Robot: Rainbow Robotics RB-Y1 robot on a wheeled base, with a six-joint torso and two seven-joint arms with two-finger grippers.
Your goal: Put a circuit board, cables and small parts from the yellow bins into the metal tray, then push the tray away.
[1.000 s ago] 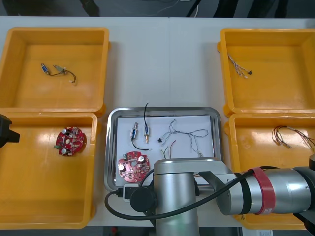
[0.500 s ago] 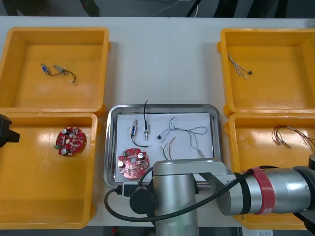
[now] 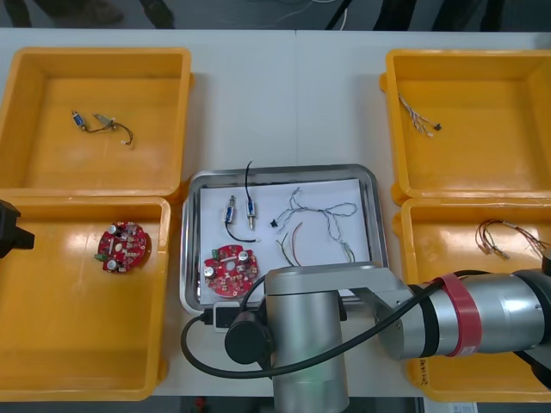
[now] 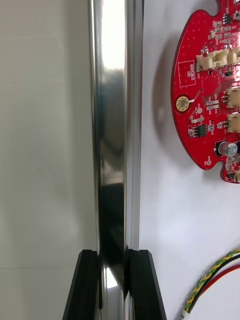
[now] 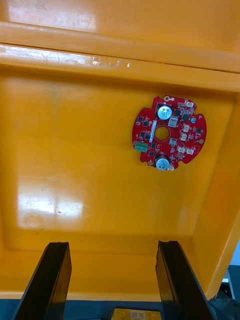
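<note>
Light table (image 3: 284, 103), seen from above: four yellow bins, two per side, w/ metal tray (image 3: 301, 170) between the near pair. Tray is white inside.

Tray contents, front view:
- tray circuit board (image 3: 231, 267), round, red, near-left corner.
- small metal parts (image 3: 238, 208), two side by side, beyond the board.
- black cable (image 3: 248, 179), running from those parts up to the far rim.
- blue-and-white cable (image 3: 325, 217), loosely spread across the right half.
- red-and-yellow cable (image 3: 288, 245), curled just right of the board.

Right gripper (image 4: 114, 287): clamped on the tray's near rim, black fingers (image 4: 85, 285) one each side of the shiny edge, apart by rim width only. Right wrist view puts the tray circuit board (image 4: 210, 100) and red-and-yellow cable (image 4: 212, 282) on the white floor just inside that rim. Right arm (image 3: 370, 331) lies across the tray's near edge in front view.

Left gripper (image 5: 114, 280): jaws wide apart, holding nothing, hanging over the near-left bin (image 3: 86, 344). Spare circuit board (image 5: 169, 132) lies flat on that bin's floor, well beyond the fingertips, no contact.

Other bins:
- far-left bin (image 3: 95, 56): leftover metal parts (image 3: 102, 123) w/ a short dark lead.
- far-right bin (image 3: 469, 58): pale cable (image 3: 417, 116).
- near-right bin (image 3: 413, 258): thin reddish cable (image 3: 508, 237).
</note>
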